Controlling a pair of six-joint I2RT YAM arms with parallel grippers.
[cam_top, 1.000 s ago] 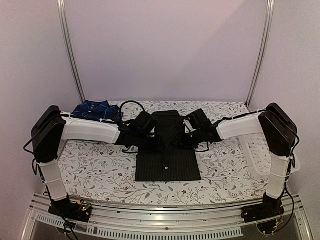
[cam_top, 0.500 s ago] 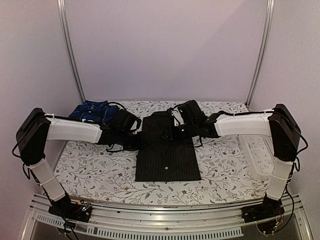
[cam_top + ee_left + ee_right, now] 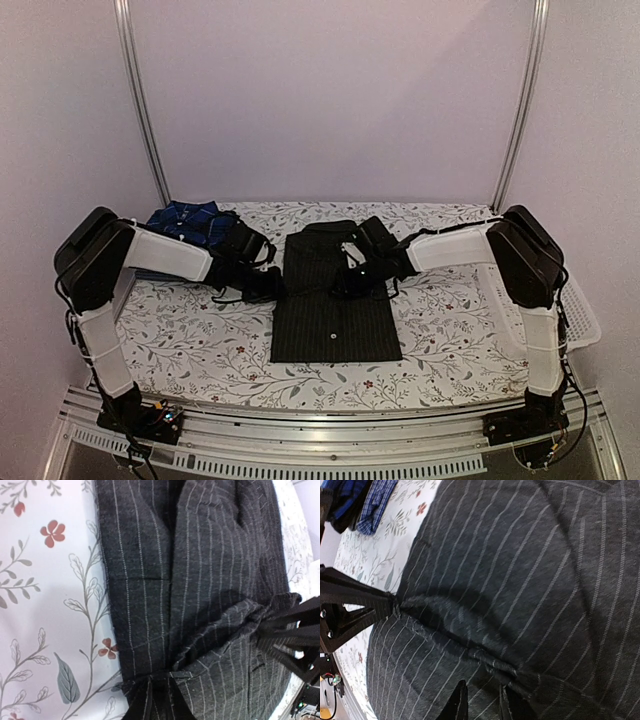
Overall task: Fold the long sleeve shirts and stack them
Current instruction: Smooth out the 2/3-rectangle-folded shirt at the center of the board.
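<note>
The black pinstriped shirt [image 3: 335,320] lay in the middle of the flowered worktop [image 3: 200,340]. Its lower part was flat toward the near edge and its upper part was rumpled. The left pincer [image 3: 270,287] was pressed together on a bunch of cloth at the left edge of this shirt. The right pincer [image 3: 481,692] pinched a raised fold of the same shirt, nearer to its middle. The blue plaid shirt [image 3: 185,220] lay at the far left corner, apart from the black one. A white basket [image 3: 575,320] stood at the right edge.
</note>
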